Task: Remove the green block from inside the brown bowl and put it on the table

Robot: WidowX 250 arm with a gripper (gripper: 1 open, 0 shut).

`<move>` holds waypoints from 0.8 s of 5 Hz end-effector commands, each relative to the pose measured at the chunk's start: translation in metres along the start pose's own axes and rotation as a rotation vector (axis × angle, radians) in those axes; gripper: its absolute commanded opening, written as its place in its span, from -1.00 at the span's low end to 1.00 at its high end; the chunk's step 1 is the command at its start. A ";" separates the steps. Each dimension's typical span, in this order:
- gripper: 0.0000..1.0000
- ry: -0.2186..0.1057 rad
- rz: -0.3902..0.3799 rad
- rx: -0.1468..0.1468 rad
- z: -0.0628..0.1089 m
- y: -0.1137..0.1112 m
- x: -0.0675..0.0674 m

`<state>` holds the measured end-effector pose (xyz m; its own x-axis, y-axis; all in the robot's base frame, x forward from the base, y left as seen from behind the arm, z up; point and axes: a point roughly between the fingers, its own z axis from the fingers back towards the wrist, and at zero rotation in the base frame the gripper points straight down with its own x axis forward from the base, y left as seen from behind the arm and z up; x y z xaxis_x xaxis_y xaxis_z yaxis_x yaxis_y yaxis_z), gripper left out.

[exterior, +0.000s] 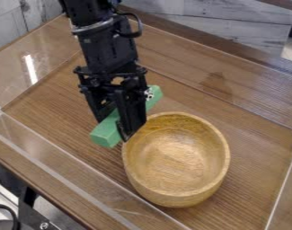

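Note:
My black gripper [121, 126] hangs just left of the brown bowl [172, 191], pointing steeply down. Its fingers are shut on the green block [105, 136], which runs slantwise between them. The block's lower end sits at or just above the table [232, 90], outside the bowl's left rim, and its upper end [154, 93] shows behind the fingers. Whether the block touches the tabletop I cannot tell. The bowl's inside shows only bare wood grain.
Clear plastic walls [58, 166] run along the table's near and left edges. A pale wall or counter [232, 22] lies beyond the far edge. The black arm [98, 36] rises toward the upper left.

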<state>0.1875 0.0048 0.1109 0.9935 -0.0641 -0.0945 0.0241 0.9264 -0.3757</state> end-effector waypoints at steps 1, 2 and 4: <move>-1.00 -0.052 -0.014 0.010 0.014 0.002 0.010; -1.00 -0.050 -0.014 0.006 0.014 0.002 0.011; -1.00 -0.046 -0.014 -0.001 0.013 0.004 0.013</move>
<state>0.1919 0.0076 0.1092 0.9927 -0.0718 -0.0965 0.0287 0.9207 -0.3891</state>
